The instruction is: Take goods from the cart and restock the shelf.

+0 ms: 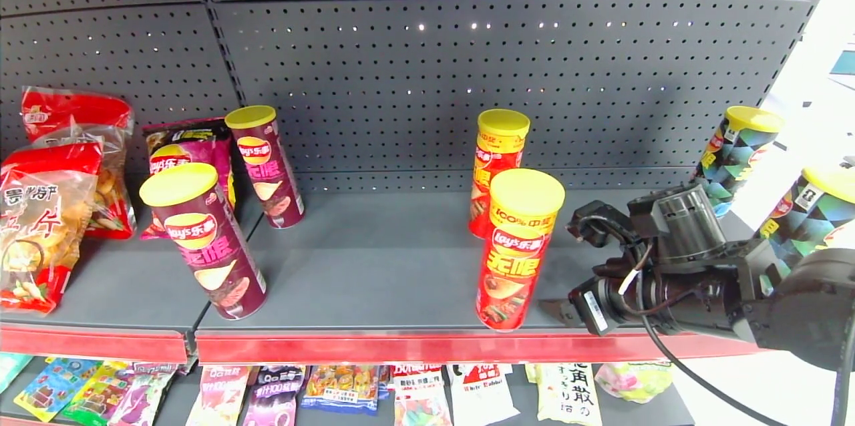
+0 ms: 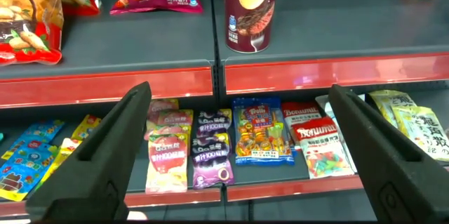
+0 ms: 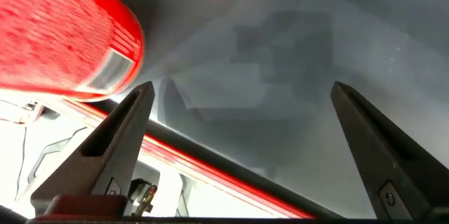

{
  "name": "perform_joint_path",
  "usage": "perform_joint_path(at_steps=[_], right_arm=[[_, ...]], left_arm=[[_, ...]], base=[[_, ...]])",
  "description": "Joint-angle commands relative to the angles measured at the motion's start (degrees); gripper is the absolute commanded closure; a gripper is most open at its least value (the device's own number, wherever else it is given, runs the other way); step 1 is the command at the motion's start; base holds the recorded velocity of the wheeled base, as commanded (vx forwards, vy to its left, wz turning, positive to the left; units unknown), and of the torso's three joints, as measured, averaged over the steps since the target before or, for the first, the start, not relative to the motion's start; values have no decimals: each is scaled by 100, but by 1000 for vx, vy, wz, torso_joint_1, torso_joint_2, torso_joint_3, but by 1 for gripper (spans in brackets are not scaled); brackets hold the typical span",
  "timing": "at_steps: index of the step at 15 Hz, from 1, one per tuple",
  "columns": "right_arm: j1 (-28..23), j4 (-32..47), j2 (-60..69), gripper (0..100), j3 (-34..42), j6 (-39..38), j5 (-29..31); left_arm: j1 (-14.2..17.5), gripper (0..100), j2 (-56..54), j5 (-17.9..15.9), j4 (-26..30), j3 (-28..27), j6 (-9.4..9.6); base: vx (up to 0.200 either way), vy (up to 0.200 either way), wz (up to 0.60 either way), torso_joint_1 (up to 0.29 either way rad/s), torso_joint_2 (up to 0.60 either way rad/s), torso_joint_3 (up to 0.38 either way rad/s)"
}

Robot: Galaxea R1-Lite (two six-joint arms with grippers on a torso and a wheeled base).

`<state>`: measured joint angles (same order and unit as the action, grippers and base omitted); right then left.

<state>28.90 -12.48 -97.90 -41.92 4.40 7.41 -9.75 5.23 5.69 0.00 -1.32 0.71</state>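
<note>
A red chip can (image 1: 518, 252) with a yellow lid stands upright at the front edge of the grey shelf (image 1: 387, 266). Just right of it, over the shelf, my right gripper (image 1: 564, 269) is open with nothing between its fingers. In the right wrist view the gripper (image 3: 242, 90) spans bare shelf, and the red can (image 3: 63, 34) lies outside one finger. A second red can (image 1: 497, 152) stands behind the first. My left gripper (image 2: 238, 90) is open and empty, low in front of the shelf's red lip (image 2: 330, 73), facing the candy packets on the lower shelf.
Two purple cans (image 1: 207, 246) (image 1: 264, 165) and snack bags (image 1: 47, 226) fill the shelf's left side. Two dark patterned cans (image 1: 735, 152) (image 1: 811, 212) stand at the far right. The lower shelf holds several candy packets (image 2: 263, 129). Bare shelf lies between the purple and red cans.
</note>
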Motion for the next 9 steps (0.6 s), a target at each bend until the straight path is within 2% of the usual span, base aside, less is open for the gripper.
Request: perform_joint_path(at_steps=[1,9], right_arm=[[45,9,-71,0,-53,-27,-3],[203,0,-203,0,-202,-106,-3]], left_arm=[[0,0,13,2,0,0,0],[0,0,4,2,0,0,0]], base=[[0,0,0,0,0,0],[0,0,0,0,0,0]])
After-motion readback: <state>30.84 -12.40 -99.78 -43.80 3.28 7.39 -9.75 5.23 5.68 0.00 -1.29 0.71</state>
